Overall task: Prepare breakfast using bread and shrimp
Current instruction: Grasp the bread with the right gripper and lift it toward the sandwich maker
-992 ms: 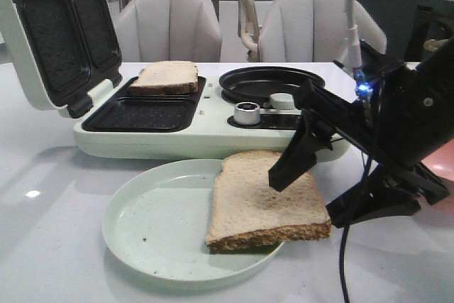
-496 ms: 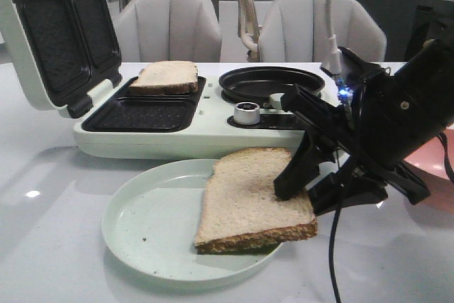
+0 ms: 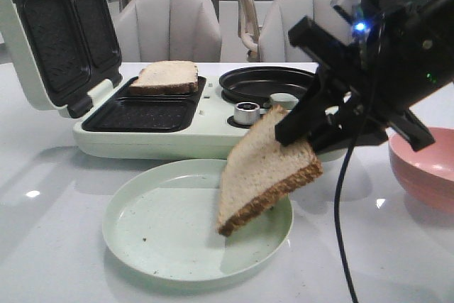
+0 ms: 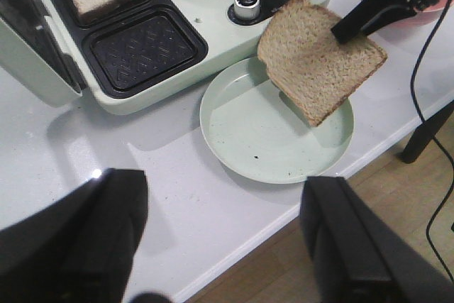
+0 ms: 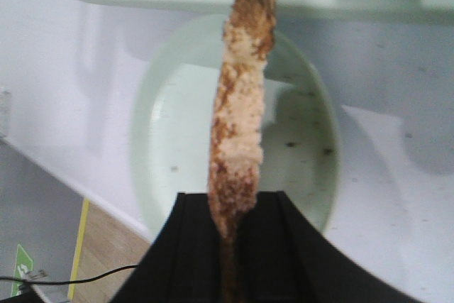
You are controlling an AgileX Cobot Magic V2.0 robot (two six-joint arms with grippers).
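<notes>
Two grey chairs [image 3: 169, 25] behind white table [image 3: 50, 246]; right claw [image 3: 301, 127] clamps bread slice [image 3: 264, 172]; left claw [image 4: 220, 246] agape, empty.

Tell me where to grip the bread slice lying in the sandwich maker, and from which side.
Grip the slice in the maker by its near crust edge, coming from above and the front. It lies flat in the rear well of the sandwich maker, the open lid blocks the left, and the right gripper already holds the other slice.

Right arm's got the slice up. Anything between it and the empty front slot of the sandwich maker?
Nothing visible. The slice hangs tilted in the right gripper above the plate; the front slot is bare, its lid open.
</notes>
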